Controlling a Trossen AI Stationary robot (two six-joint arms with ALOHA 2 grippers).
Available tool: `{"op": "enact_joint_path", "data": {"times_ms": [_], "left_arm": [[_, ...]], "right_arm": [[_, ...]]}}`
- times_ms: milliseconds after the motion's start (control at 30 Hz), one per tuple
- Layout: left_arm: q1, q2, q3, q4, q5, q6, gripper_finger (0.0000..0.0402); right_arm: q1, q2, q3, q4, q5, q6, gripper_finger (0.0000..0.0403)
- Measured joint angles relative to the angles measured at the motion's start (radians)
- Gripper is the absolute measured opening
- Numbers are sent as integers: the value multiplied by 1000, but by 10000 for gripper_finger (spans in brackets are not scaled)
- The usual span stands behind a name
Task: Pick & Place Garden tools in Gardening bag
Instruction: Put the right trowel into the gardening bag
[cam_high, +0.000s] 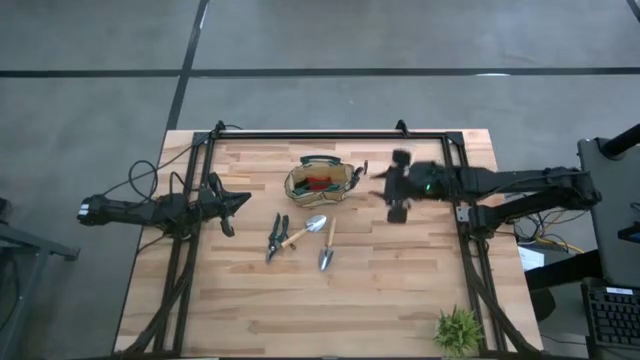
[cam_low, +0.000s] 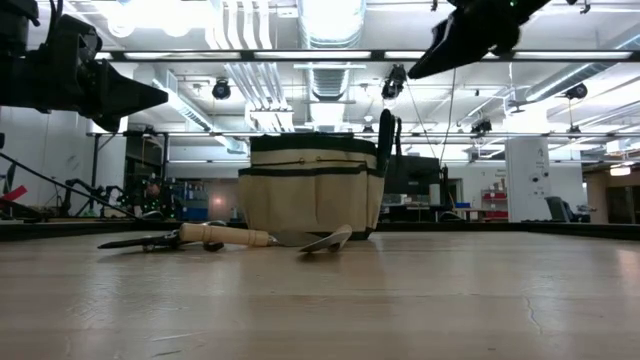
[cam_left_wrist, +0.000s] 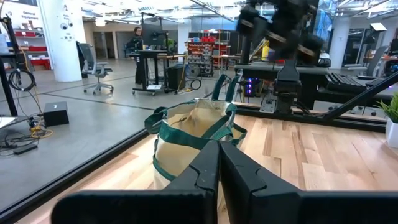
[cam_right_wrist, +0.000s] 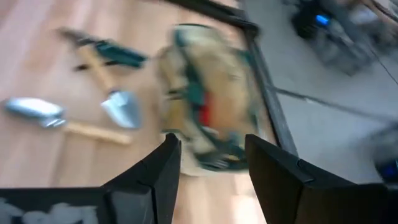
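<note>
Wooden table (cam_high: 400, 290), trowel (cam_high: 327, 247) blade toward front edge

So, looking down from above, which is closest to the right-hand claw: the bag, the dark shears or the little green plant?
From the right gripper:
1. Gardening bag, just beside it, toward the table's middle.
2. Pruning shears, beyond the bag, nearer the left arm.
3. Plant, at the table's right corner, farthest.

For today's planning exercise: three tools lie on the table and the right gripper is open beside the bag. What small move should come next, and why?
Probably swing the open, empty right gripper from beside the gardening bag toward the nearer trowel. Another trowel and the shears also lie outside the bag.
</note>
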Motion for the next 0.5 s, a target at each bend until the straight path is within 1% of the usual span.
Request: {"op": "enact_joint_path", "data": {"times_ms": [100,367,433,500], "left_arm": [[0,0,0,0,0,0,17],[0,0,0,0,0,0,18],[0,0,0,0,0,0,18],[0,0,0,0,0,0,17]], "right_arm": [[101,61,0,16,10,-30,163],[304,281,7,169,19,15,151],[337,342,24,180,42,6,149],[360,397,45,180,96,4,148]]}}
